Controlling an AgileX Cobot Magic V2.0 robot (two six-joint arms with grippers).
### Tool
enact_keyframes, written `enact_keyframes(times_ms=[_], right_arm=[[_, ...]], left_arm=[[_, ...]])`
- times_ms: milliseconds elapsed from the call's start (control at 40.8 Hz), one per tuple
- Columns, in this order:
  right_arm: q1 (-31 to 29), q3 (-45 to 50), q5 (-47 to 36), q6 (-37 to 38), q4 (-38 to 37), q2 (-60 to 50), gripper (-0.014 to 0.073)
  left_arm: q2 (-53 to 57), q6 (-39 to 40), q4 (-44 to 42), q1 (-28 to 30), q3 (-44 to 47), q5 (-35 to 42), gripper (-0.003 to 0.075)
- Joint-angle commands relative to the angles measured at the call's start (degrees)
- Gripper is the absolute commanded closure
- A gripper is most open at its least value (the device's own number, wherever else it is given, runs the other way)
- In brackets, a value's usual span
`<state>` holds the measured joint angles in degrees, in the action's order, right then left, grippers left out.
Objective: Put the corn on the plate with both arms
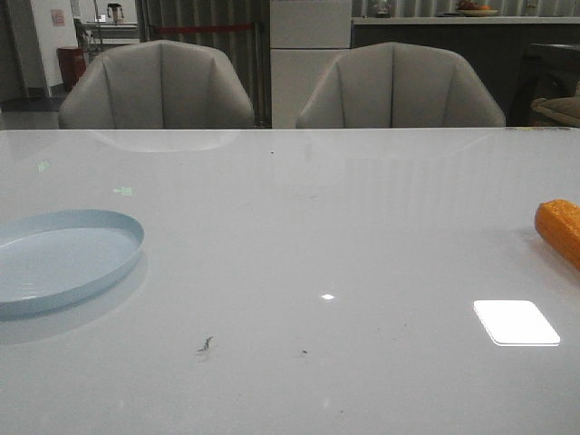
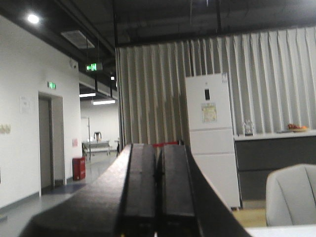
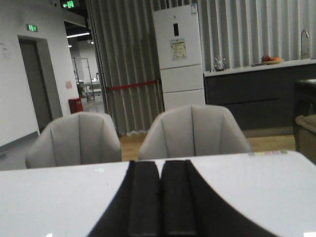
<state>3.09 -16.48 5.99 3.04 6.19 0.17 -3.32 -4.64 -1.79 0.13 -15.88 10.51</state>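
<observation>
The orange corn (image 1: 560,228) lies on the white table (image 1: 317,236) at the far right edge of the front view, partly cut off. The pale blue plate (image 1: 63,258) sits at the far left, bare. Neither arm shows in the front view. In the left wrist view my left gripper (image 2: 159,148) is shut with nothing between its black fingers and points out over the room. In the right wrist view my right gripper (image 3: 160,165) is shut and empty, level over the table. Corn and plate do not show in either wrist view.
Two grey chairs (image 1: 159,86) (image 1: 399,86) stand behind the table's far edge. A white fridge (image 3: 177,57) and a dark counter (image 3: 252,89) are farther back. A bright light patch (image 1: 517,322) reflects on the tabletop near the corn.
</observation>
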Motion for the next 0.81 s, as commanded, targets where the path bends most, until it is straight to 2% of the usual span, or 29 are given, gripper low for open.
enact_keyframes(times_ms=[0, 245, 441, 785], right_arm=[[0.07, -8.89, 0.17, -0.24, -0.47, 5.1, 0.0536], [0.07, -22.47, 0.14, -0.24, -0.47, 22.75, 0.0536], [0.07, -24.25, 0.54, -0.24, -0.47, 35.4, 0.0536], [0.07, -24.25, 2.37, -0.24, -0.42, 44.77, 0.0529]], left_arm=[[-6.72, 0.55, -1.44, 0.04, -7.55, 2.18, 0.0627], [-24.48, 0.55, -3.7, 0.04, -23.86, -0.46, 0.0627], [-33.81, 0.55, -3.44, 0.04, -27.16, -1.3, 0.0627], [-40.0, 0.55, -0.73, 0.04, -27.16, -23.63, 0.0607]])
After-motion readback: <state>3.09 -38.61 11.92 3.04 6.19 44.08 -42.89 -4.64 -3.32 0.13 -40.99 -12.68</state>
